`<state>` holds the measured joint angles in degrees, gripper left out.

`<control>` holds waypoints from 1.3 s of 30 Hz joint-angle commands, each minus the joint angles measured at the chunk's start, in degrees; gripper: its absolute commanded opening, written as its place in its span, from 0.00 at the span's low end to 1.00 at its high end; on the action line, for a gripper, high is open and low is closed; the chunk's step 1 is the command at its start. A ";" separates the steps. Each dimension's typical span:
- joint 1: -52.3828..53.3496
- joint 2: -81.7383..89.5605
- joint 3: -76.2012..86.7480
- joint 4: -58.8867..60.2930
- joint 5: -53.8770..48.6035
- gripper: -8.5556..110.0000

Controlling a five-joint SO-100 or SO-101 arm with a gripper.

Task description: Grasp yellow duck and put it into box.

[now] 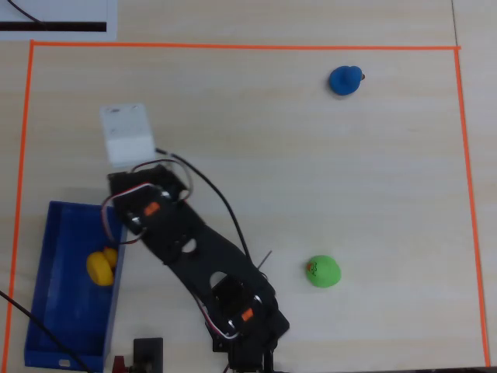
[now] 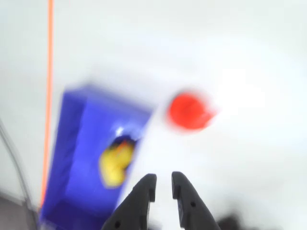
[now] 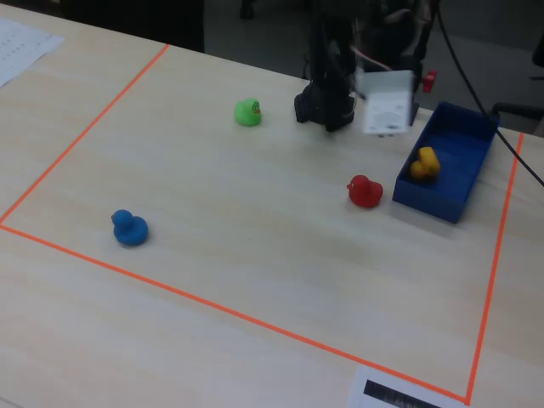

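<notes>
Looking down at my fingers | nearly closed, holding nothing | yellow duck sits inside blue box, left of my fingers in wrist view | red duck far ahead on desk

We count four ducks: one yellow duck, one red duck, one green duck and one blue duck. We see one blue box and one arm with one gripper.
</notes>
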<state>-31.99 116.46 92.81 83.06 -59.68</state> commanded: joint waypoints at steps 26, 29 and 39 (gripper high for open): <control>29.18 71.37 81.39 -6.50 -17.93 0.07; 29.44 72.07 82.62 -6.77 -17.93 0.07; 29.53 73.30 84.64 -7.29 -18.46 0.07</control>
<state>-2.64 189.84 177.19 75.41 -77.70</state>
